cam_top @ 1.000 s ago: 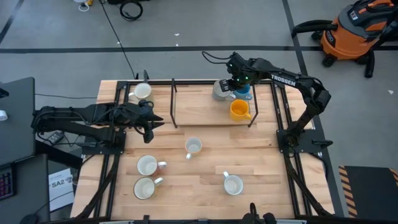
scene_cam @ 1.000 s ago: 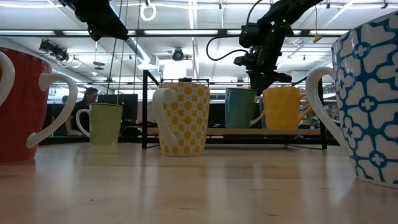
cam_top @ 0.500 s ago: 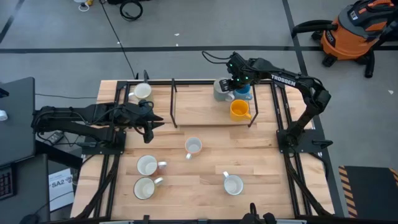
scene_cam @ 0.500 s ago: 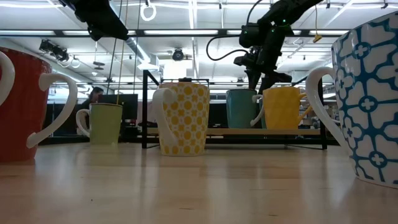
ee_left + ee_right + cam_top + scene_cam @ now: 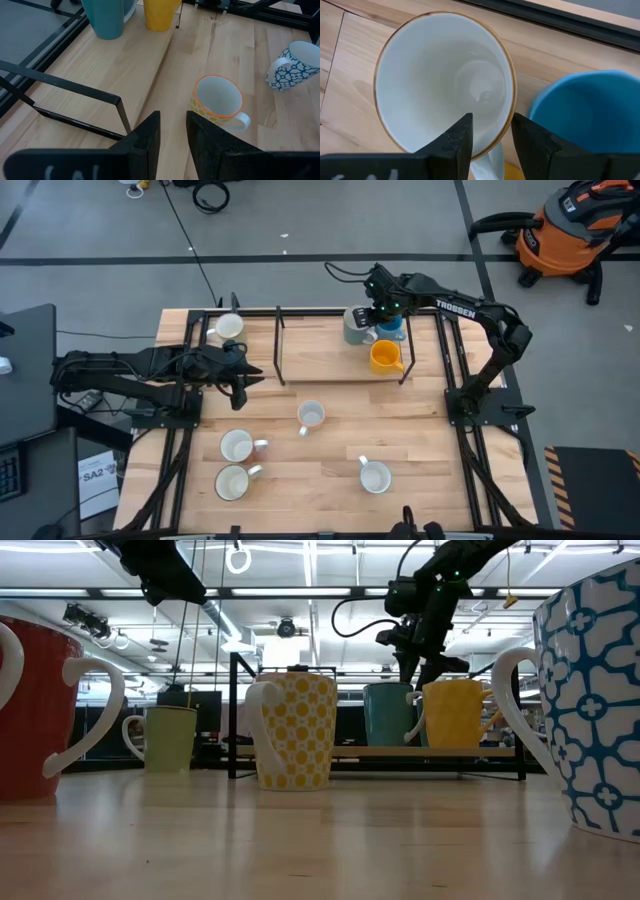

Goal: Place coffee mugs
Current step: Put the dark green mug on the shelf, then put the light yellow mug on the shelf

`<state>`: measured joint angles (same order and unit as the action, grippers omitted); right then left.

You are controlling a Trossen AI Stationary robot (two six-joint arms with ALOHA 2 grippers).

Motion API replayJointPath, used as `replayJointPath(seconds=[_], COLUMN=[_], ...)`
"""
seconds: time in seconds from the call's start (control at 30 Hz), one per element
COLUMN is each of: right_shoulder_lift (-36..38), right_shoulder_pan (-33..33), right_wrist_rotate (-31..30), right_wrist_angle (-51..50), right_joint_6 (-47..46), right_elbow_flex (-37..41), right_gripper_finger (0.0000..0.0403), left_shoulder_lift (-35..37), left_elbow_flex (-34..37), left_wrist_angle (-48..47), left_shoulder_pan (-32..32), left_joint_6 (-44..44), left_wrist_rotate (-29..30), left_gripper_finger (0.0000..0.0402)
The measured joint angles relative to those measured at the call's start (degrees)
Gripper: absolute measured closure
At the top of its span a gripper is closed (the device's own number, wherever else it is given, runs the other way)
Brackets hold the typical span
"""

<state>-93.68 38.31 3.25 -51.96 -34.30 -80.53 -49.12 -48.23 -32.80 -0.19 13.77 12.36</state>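
- I hold my right gripper (image 5: 380, 317) still at the grey mug (image 5: 354, 325) on the rack (image 5: 300, 379), beside the blue mug (image 5: 392, 332) and orange mug (image 5: 384, 357).
- Its fingers (image 5: 454, 142) straddle that mug's rim, slightly parted, gripping nothing.
- My left gripper (image 5: 250, 377) hovers, narrowly parted, empty.

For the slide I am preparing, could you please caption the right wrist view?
Right pincer open, straddling the rim of a white-lined mug beside a blue mug on the wooden board.

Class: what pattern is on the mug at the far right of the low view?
Blue lattice on white, clearest in the low view.
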Motion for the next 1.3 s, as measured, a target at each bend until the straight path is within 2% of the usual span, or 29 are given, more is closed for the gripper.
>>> replayJointPath(seconds=[0.13, 0.37, 0.83, 1.3], right_shoulder_lift=[0.0, 0.1, 0.4, 11.3], right_shoulder_pan=[0.4, 1.5, 2.9, 3.0], right_wrist_rotate=[0.0, 3.9, 4.3, 6.5], right_wrist_angle=[0.0, 0.0, 0.1, 3.3], right_joint_6=[0.0, 0.0, 0.0, 0.0], right_elbow_flex=[0.0, 0.0, 0.0, 0.0], right_gripper_finger=[0.0262, 0.0262, 0.0262, 0.0262], left_shoulder_lift=[0.0, 0.0, 0.0, 0.0], left_elbow_flex=[0.0, 0.0, 0.0, 0.0], left_wrist_angle=[0.0, 0.0, 0.0, 0.0], left_shoulder_pan=[0.0, 0.0, 0.0, 0.0], left_joint_6=[0.0, 0.0, 0.0, 0.0], left_wrist_rotate=[0.0, 0.0, 0.0, 0.0], left_gripper_finger=[0.0301, 0.0301, 0.0301, 0.0301])
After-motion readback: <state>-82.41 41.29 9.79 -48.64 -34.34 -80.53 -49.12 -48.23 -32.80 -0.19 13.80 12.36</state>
